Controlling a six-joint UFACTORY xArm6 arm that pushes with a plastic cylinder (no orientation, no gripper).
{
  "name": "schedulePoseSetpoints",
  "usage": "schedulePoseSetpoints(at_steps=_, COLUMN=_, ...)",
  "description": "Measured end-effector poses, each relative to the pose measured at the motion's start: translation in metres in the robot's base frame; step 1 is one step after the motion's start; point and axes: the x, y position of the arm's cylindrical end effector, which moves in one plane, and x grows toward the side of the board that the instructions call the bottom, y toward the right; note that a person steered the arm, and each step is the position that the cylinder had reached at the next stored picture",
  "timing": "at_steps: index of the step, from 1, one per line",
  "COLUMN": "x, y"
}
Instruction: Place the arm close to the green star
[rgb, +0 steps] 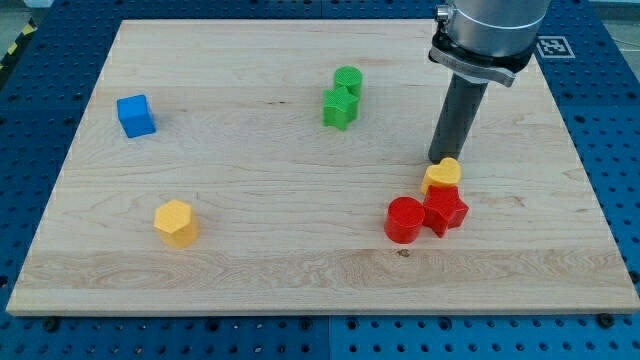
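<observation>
Tool: my tip (440, 160) is the lower end of a straight dark rod hanging from a grey metal arm at the view's top right; it has no jaws and grasps nothing, standing bare on the surface at the far-left edge of the yellow block (442, 175).
Green star: the green star (339, 107) lies well apart from my tip, off to its left and a little farther up the surface, in the far middle of the board.
Green pair: a green cylinder (348, 80) sits just behind the star, touching it or very nearly so (I cannot tell which).
Cluster by the tool: the yellow block, rounded on top, a red star (446, 211) and a red cylinder (405, 219) huddle together, the two reds nearer the view's bottom.
Left side: a blue cube (135, 115) far left, a yellow hexagon (176, 222) near left, well apart from each other.
Count: seven blocks in all; two green, two red, two yellow, one blue.
Materials: the blocks look like smooth, matt, solid-coloured plastic pieces.
Surface: the surface (250, 180) is a pale wooden board with visible grain, resting on a blue perforated base (40, 120).
</observation>
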Motion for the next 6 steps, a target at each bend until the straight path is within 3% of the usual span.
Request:
schedulePoseSetpoints(at_steps=1, x=0.006, y=-0.007)
schedulePoseSetpoints(at_steps=3, x=-0.04, y=-0.05)
schedulePoseSetpoints(at_steps=6, x=-0.036, y=-0.093)
